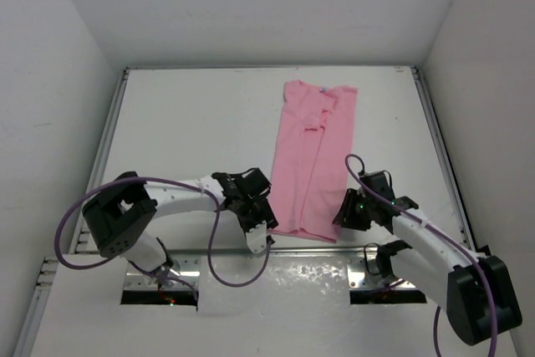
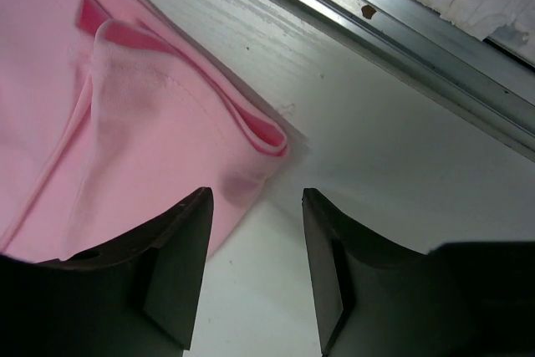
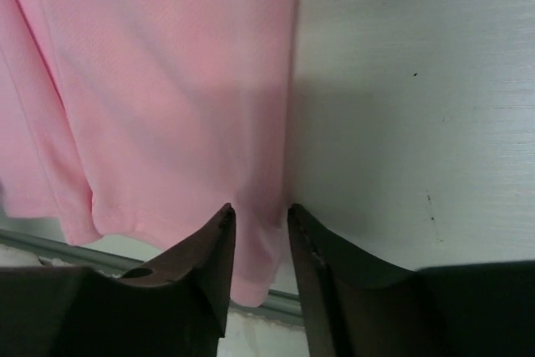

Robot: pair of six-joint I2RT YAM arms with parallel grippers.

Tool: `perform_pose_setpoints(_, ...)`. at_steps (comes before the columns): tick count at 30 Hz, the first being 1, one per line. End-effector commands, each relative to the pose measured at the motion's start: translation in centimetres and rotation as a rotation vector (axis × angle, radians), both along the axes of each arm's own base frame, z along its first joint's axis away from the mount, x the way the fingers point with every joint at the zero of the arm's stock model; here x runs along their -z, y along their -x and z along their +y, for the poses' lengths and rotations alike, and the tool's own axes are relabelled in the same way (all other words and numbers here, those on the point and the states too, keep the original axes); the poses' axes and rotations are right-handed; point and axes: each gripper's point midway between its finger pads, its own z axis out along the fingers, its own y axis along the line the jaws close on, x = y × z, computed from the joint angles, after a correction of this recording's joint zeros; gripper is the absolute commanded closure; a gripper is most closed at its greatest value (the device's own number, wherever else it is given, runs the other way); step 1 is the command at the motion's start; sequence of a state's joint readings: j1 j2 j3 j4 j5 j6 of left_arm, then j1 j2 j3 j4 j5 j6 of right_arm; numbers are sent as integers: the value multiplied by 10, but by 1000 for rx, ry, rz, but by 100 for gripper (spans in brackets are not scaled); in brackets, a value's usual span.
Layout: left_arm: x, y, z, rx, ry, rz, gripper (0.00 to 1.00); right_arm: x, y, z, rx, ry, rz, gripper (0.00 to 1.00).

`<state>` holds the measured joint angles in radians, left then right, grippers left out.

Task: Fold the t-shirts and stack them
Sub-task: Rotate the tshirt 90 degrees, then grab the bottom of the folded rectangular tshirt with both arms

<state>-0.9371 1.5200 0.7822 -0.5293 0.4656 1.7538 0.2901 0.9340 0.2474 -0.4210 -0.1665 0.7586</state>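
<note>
A light-pink t-shirt [image 1: 313, 160] lies on the white table [image 1: 192, 123], folded lengthwise into a long narrow strip with its collar at the far end. My left gripper [image 1: 261, 236] sits at the strip's near left corner. In the left wrist view it [image 2: 257, 198] is open over bare table, with the doubled corner of the t-shirt [image 2: 125, 106] just ahead of its fingertips. My right gripper [image 1: 347, 211] is at the near right corner. Its jaws [image 3: 261, 211] stand a little apart, and the right edge of the t-shirt [image 3: 167, 81] runs down between them.
A metal rail [image 1: 284, 252] runs along the table's near edge, just in front of the hem, and shows again in the left wrist view [image 2: 401, 31]. White walls close in the table on the left, right and far sides. Purple cables loop from both arms.
</note>
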Motion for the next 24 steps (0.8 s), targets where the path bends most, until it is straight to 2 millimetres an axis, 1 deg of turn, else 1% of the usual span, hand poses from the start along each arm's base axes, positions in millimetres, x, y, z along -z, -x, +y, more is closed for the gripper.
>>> perform_pose_setpoints(1,2,9,-14,70,37,0,54,18,42,-24,-64,123,160,59)
perform_pose_setpoints(3,3,17,-15,72,33,35,54,16,43,-24,-80,125,166,54)
perform_pose_setpoints(6,11,24,-15,67,11,64,57,18,48,-17,-77,80,178,52)
perform_pose_setpoints(7,11,23,-17,62,10,67,61,20,56,-13,-80,45,201,51)
perform_pose_setpoints(8,12,24,-17,58,7,74,64,22,59,-11,-75,29,211,51)
perform_pose_setpoints(9,13,24,-18,44,1,82,70,22,58,-7,-62,6,204,51)
perform_pose_setpoints(10,11,22,-20,36,6,82,73,26,64,-6,-56,-9,216,52)
perform_pose_setpoints(11,11,20,-22,27,11,82,77,26,65,-2,-50,-32,213,52)
perform_pose_setpoints(12,10,20,-24,5,11,91,85,28,62,2,-25,-60,196,52)
perform_pose_setpoints(13,7,17,-28,-6,22,89,87,28,60,5,-13,-77,188,53)
perform_pose_setpoints(14,6,15,-30,-20,27,89,91,27,53,11,-8,-109,159,54)
perform_pose_setpoints(15,3,13,-34,-43,33,98,97,27,54,14,3,-123,169,55)
perform_pose_setpoints(16,2,12,-36,-55,34,102,98,27,54,15,3,-127,171,57)
perform_pose_setpoints(17,0,12,-37,-71,34,111,99,26,53,17,-7,-131,172,67)
perform_pose_setpoints(18,0,11,-37,-77,33,114,100,24,52,17,-15,-128,172,73)
perform_pose_setpoints(19,-4,10,-39,-82,40,113,100,23,52,16,-24,-119,181,85)
perform_pose_setpoints(20,-5,9,-40,-103,38,121,100,23,56,13,-44,-101,197,91)
perform_pose_setpoints(22,-14,4,-47,-145,54,128,100,13,44,11,-57,-67,169,99)
perform_pose_setpoints(23,-18,1,-47,-195,50,155,100,9,46,6,-70,-33,184,100)
perform_pose_setpoints(24,-23,-2,-48,-215,57,167,100,-4,28,5,-70,-8,135,100)
